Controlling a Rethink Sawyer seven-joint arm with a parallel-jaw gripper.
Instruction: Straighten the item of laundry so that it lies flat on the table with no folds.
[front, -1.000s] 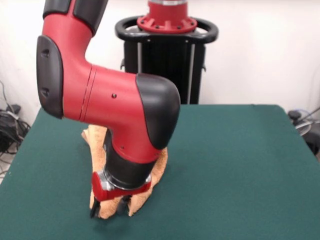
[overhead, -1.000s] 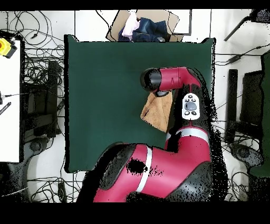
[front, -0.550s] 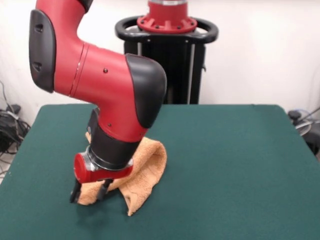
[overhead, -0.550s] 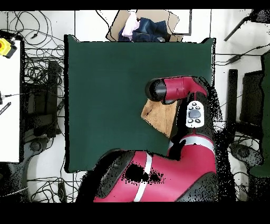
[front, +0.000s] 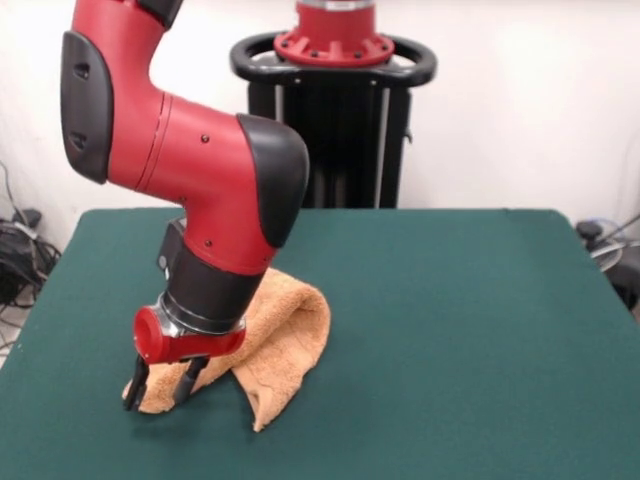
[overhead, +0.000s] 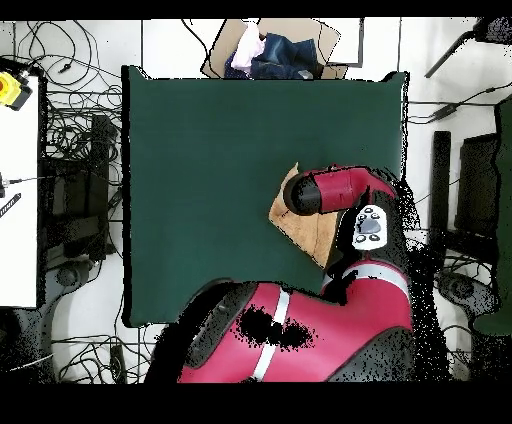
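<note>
The red and black arm (front: 190, 170) comes down from the upper left of the front view, bends at a black-capped elbow, and slopes down and to the left into a black wrist section and a red collar just above the gripper (front: 158, 384). The wrist is tilted, so the gripper leans rather than pointing straight down. Its two dark fingers (front: 133, 386) stand a little apart with towel cloth between and behind them, and their tips are at or just above the table (front: 470, 330); whether they are pinching the cloth or only resting against it cannot be told from these views. The orange-tan towel (front: 285, 335) lies bunched, not flat: one low corner sits right at the fingers, and from there the cloth rises to the right of the gripper into a rounded hump, then drops in a fold to a pointed end on the green surface below and to the right. In the overhead view the arm (overhead: 340, 190) covers most of the towel (overhead: 300, 225); only a tan wedge shows beside and beneath the black elbow cap, and the gripper itself is hidden under the arm. The towel sits well inside the table (overhead: 200, 180), toward that view's right edge.
</note>
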